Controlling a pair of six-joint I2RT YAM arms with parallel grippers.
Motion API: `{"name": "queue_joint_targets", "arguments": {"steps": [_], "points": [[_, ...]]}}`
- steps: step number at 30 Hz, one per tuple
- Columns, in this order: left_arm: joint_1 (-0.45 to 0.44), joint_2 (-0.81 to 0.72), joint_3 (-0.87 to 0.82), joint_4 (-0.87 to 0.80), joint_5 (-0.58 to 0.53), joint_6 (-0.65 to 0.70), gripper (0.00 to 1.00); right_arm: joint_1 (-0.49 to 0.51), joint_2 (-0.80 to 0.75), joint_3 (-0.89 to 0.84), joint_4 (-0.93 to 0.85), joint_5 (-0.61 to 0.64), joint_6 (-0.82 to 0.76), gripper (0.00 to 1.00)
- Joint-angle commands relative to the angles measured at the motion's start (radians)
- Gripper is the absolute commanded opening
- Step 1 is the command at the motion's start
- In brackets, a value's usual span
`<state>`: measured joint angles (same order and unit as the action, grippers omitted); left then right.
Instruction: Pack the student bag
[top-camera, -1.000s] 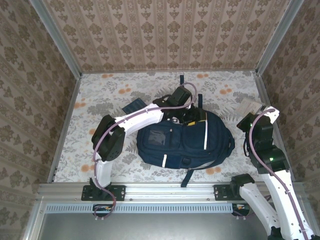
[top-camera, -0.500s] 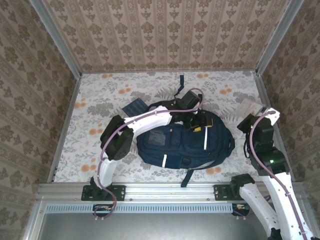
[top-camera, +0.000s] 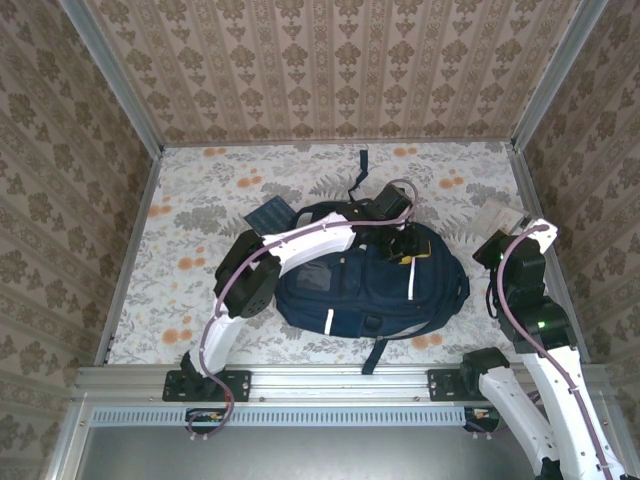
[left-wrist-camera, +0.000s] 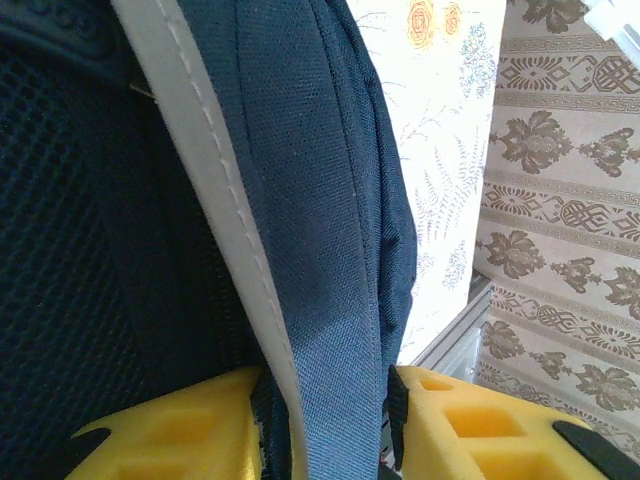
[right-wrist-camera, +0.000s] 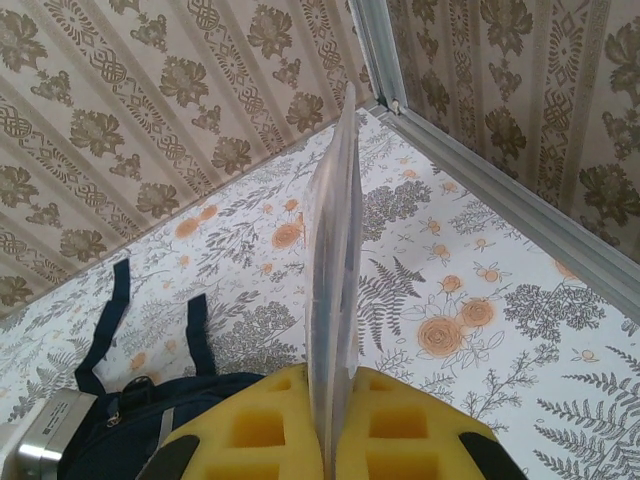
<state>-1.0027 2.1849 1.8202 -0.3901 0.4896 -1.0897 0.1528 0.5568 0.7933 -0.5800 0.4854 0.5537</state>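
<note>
Pinching a fold of the student bag (left-wrist-camera: 330, 200) in the left gripper (left-wrist-camera: 325, 425), with jaws drawn narrow around navy weave and a white stripe (left-wrist-camera: 200, 200). Touching fabric on both yellow fingers (left-wrist-camera: 170, 440) at the bottom edge of the left wrist view, with no gap to either side of the fold. Looking past the bag there onto flowered table (left-wrist-camera: 440, 200) at upper right.

Clamping a thin pale sheet (right-wrist-camera: 335, 250) edge-on in the right gripper (right-wrist-camera: 330, 425), with jaws almost together on it. Gripping it between yellow fingers (right-wrist-camera: 250, 430) at the bottom of the right wrist view and holding it upright toward the top of the frame. Cannot tell from any view what sort of sheet.

Seen from above: reaching with the left arm (top-camera: 290, 245) from lower left up over the bag to its upper right part, just right of frame centre. Keeping the right arm (top-camera: 525, 290) at the right edge, well apart from the bag, with the sheet at its upper end near the right wall (top-camera: 590, 150).

Lying flat on the table in the middle of the top view, front side up, with dark straps (top-camera: 362, 165) trailing toward the top of the frame. Just beside its upper left, a small dark blue flat item (top-camera: 268, 213).
</note>
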Motion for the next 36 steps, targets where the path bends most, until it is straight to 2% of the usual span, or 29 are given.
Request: {"name": "queue_joint_targets", "arguments": {"steps": [1, 5, 6, 10, 12, 18, 23, 25, 29, 33, 36], "points": [[-0.009, 0.019, 0.020, 0.005, 0.007, 0.003, 0.35, -0.004, -0.012, -0.003, 0.034, -0.008, -0.002, 0.00], [0.000, 0.009, -0.014, 0.071, 0.045, 0.011, 0.03, -0.004, -0.013, -0.004, 0.036, -0.011, -0.001, 0.00], [0.007, 0.001, -0.018, 0.079, 0.056, 0.022, 0.00, -0.004, -0.015, -0.003, 0.035, -0.013, -0.003, 0.00], [0.031, -0.069, -0.038, 0.103, 0.084, 0.099, 0.00, -0.004, -0.024, 0.008, 0.023, -0.015, -0.003, 0.00], [0.056, -0.134, -0.089, 0.200, 0.123, 0.110, 0.00, -0.004, -0.029, 0.026, 0.011, -0.028, 0.000, 0.00], [0.146, -0.330, -0.250, 0.506, 0.257, 0.073, 0.00, -0.004, -0.042, 0.072, -0.021, -0.051, -0.008, 0.00], [0.226, -0.456, -0.323, 0.593, 0.341, 0.012, 0.00, -0.004, -0.058, 0.104, -0.052, -0.063, -0.013, 0.00], [0.264, -0.500, -0.377, 0.689, 0.369, -0.050, 0.00, -0.004, -0.067, 0.112, -0.057, -0.123, -0.026, 0.00], [0.336, -0.562, -0.440, 0.841, 0.420, -0.137, 0.00, -0.004, -0.086, 0.106, -0.036, -0.329, 0.002, 0.00], [0.382, -0.564, -0.452, 1.032, 0.483, -0.269, 0.00, -0.005, -0.062, 0.080, 0.015, -0.563, 0.077, 0.00], [0.401, -0.562, -0.443, 1.081, 0.520, -0.308, 0.00, -0.006, -0.031, 0.094, 0.037, -0.760, 0.077, 0.00]]}}
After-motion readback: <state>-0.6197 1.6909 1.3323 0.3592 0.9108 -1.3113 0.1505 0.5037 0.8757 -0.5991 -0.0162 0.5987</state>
